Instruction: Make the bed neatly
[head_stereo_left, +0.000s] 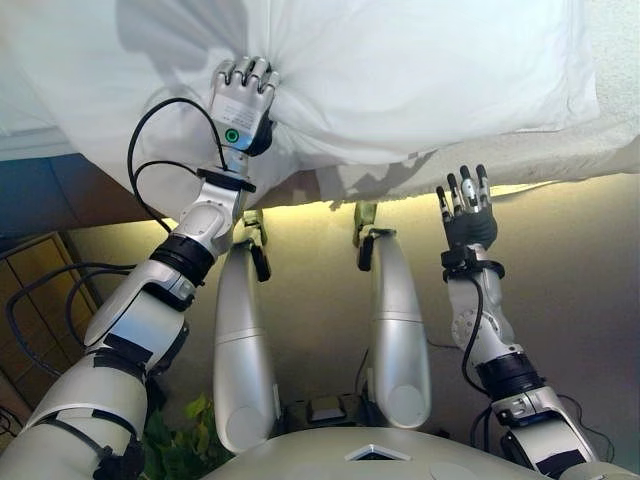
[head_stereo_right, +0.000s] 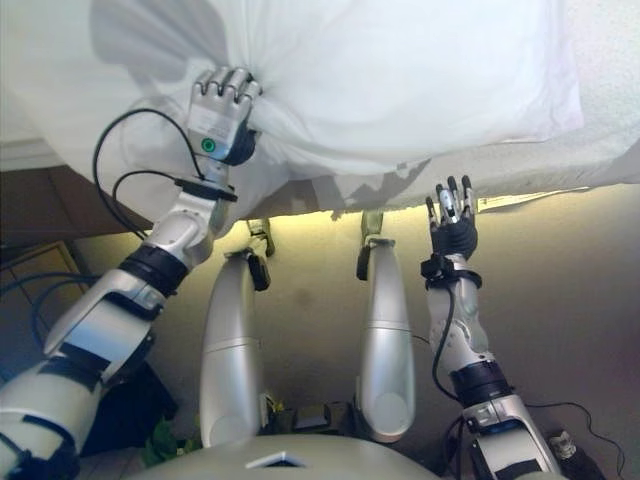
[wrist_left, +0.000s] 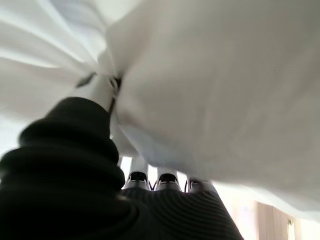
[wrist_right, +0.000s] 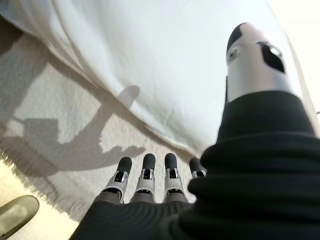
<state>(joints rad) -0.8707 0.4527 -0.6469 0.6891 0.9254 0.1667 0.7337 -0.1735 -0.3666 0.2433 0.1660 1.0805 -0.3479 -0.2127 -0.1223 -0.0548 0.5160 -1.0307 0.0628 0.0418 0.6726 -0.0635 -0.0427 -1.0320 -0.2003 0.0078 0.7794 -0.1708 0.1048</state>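
Observation:
A white cover (head_stereo_left: 420, 70) lies on the bed at the top of the eye views, over a cream textured bedspread (head_stereo_left: 560, 155) whose edge hangs over the bed's side. My left hand (head_stereo_left: 243, 95) is shut on a bunched fold of the white cover (wrist_left: 107, 75) near its front edge. My right hand (head_stereo_left: 465, 205) is open with straight fingers (wrist_right: 145, 175), just below the bedspread's edge and apart from it, holding nothing.
The bed's side runs across the views with a lit strip (head_stereo_left: 560, 185) beneath it. A wooden cabinet (head_stereo_left: 40, 290) stands at the left, with a green plant (head_stereo_left: 185, 430) by its foot. Beige floor (head_stereo_left: 580, 300) lies under my right arm.

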